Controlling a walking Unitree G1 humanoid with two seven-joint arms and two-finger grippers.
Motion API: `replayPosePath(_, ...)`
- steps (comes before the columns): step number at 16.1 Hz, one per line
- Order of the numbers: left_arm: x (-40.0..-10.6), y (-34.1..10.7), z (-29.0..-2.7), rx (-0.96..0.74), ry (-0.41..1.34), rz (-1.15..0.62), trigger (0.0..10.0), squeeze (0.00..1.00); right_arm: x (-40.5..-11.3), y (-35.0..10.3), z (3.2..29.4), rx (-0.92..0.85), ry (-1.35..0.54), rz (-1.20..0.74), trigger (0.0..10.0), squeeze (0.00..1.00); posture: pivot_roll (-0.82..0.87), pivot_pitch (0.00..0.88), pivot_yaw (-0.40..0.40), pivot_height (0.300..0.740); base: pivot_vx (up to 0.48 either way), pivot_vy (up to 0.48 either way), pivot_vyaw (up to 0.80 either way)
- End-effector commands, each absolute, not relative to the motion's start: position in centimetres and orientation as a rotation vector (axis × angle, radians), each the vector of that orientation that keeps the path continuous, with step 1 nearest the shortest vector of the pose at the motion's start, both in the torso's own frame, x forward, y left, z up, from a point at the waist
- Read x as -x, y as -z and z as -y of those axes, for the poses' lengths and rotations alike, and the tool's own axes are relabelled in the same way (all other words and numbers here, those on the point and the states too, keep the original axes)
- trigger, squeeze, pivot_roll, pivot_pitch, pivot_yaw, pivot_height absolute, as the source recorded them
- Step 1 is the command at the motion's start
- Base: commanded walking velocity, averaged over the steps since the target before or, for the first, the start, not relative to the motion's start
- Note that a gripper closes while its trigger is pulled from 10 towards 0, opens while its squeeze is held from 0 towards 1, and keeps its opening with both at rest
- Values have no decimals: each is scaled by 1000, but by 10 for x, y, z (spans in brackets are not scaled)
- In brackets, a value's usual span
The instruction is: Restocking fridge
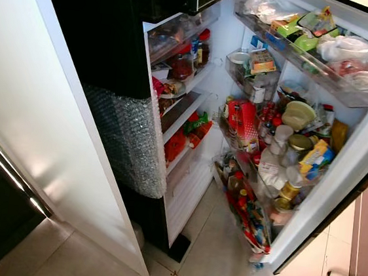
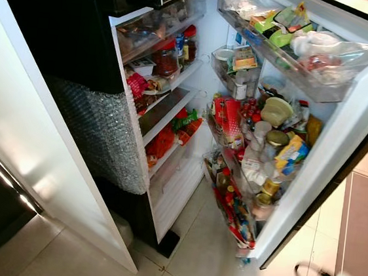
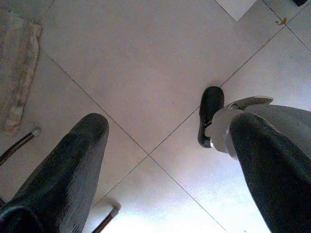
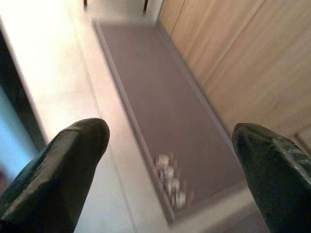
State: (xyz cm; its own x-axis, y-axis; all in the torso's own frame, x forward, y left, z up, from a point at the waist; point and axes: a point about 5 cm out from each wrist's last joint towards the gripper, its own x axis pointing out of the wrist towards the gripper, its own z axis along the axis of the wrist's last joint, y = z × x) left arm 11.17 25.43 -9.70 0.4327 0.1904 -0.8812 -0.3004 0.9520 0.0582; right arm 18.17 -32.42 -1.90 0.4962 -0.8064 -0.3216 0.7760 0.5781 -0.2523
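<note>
Fridge (image 1: 194,106) open ahead, door shelves (image 1: 281,155) on the right crammed with jars and bottles. Left gripper (image 3: 165,160) and right gripper (image 4: 170,160) hanging low over tiled floor (image 3: 136,73), fingers apart, holding nothing.

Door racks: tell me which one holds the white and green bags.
The top door rack, just under the door's upper edge. It holds white and green bags; the racks below it are crammed with jars and bottles instead.

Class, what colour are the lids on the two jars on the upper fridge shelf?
Red lids, clearest in the right eye view.
</note>
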Motion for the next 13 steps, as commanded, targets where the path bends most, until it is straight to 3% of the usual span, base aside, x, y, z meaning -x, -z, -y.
replayPosePath(1,-111,96,-258,101,-317,-1084,10000,0,-196,3,330,98,976,-336,10000,0,-68,0,56,740,0,0,0)
replayPosePath(6,-111,96,-259,84,-303,-1090,10000,0,-231,-30,333,66,963,-191,10000,0,-79,0,57,740,0,0,0)
replayPosePath(13,-111,95,-260,67,-285,-1090,10000,0,-279,-65,303,82,769,-32,10000,0,-79,0,62,740,0,0,0)
